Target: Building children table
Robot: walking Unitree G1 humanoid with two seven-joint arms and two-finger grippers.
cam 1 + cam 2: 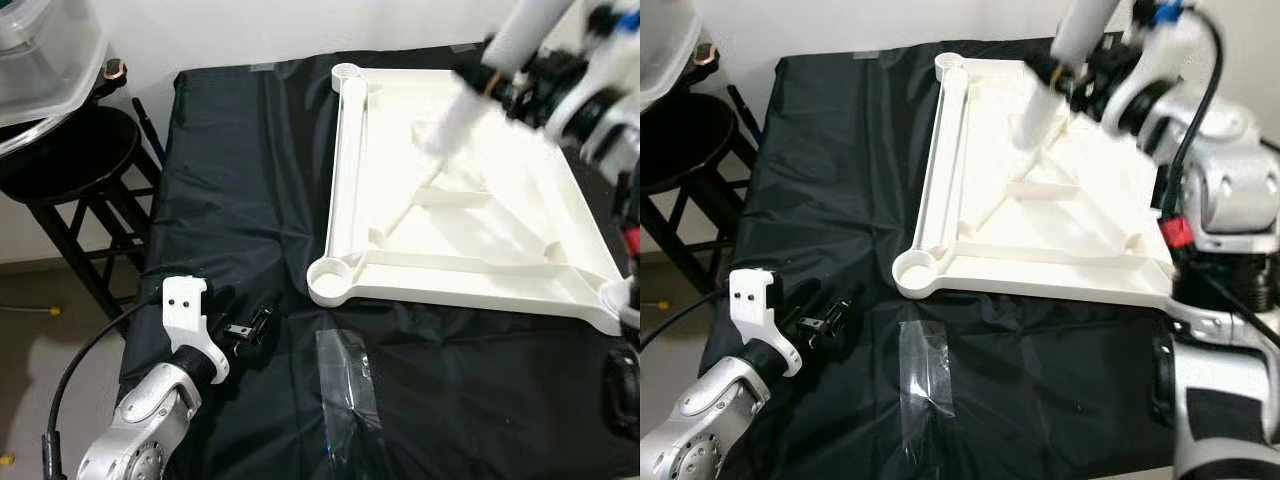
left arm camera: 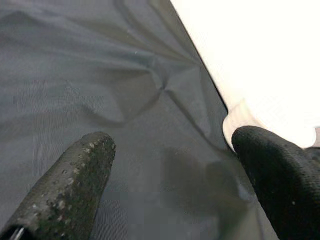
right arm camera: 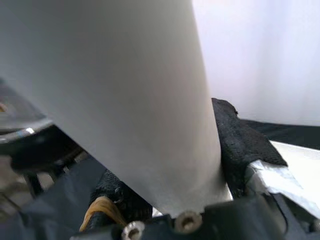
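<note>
A white plastic table top [image 1: 470,215] lies upside down on the black cloth, ribs up, with round leg sockets at its corners [image 1: 331,280]. My right gripper [image 1: 1075,72] is shut on a white table leg [image 1: 1050,85], held tilted above the far part of the top; the picture is blurred there. In the right wrist view the leg [image 3: 130,100] sits between the black fingers [image 3: 240,145]. My left gripper [image 1: 248,330] rests open low over the cloth near the front left, its fingertips [image 2: 80,180] apart beside the top's white edge [image 2: 260,65].
A clear plastic bag [image 1: 345,385] lies on the black cloth [image 1: 230,200] in front of the top. A black stool [image 1: 75,165] with a clear plastic bin [image 1: 40,55] stands at the left, by the white wall.
</note>
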